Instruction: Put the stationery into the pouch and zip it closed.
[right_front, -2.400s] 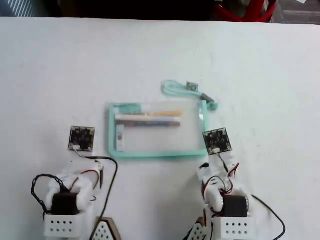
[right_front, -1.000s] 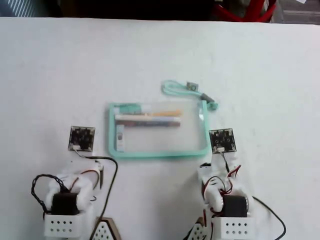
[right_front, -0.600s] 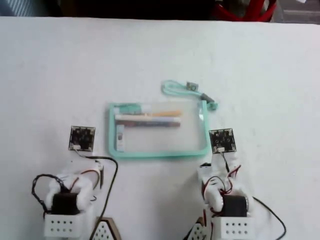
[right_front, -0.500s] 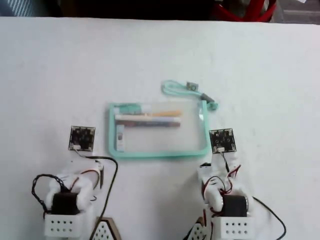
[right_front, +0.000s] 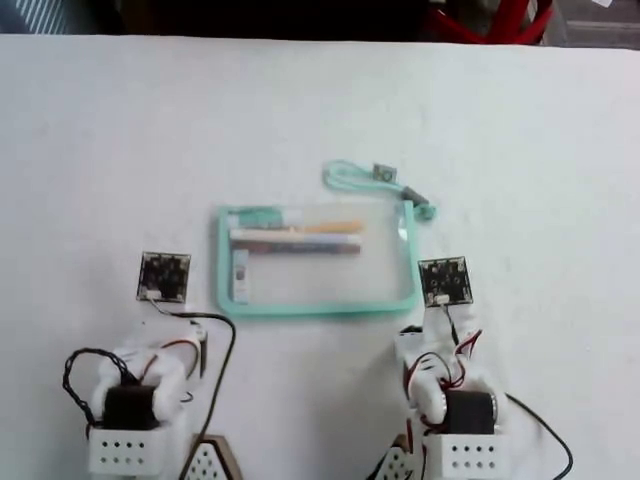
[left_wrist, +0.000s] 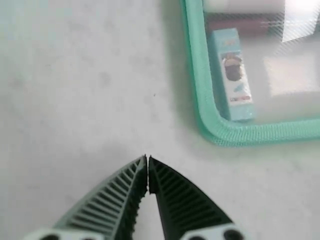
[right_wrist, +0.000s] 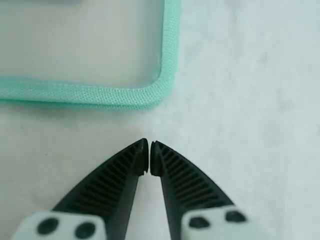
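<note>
At the middle of the white table (right_front: 520, 150) the clear pouch (right_front: 320, 308) lies flat, edged in teal mesh, its long axis running across the table from the left arm's side to the right arm's side. A teal cord loop (right_front: 350, 178) trails from its far corner on the right arm's side, where a small dark zip pull (right_front: 420, 208) sits; whether the zip is fully drawn cannot be told.

Inside the pouch the stationery lies along the far long edge. A white-and-dark stick (right_front: 295, 242) and an orange pencil (right_front: 335, 228) lie side by side, both parallel to the pouch's long axis, with a teal-ended piece (right_front: 258, 217) just beyond them near the far corner on the left arm's side. A small teal box (right_front: 239, 272) lies crosswise to these, its long axis pointing from the arms toward the far edge, tucked against the short edge on the left arm's side. The rest of the pouch's inside shows bare.

The left gripper (left_wrist: 148, 162) rests low over the table just outside the near corner that holds the box, its fingers pressed together and holding nothing. The right gripper (right_wrist: 149, 150) sits near the other near corner, apart from the mesh edge, its fingers likewise pressed together on nothing.
</note>
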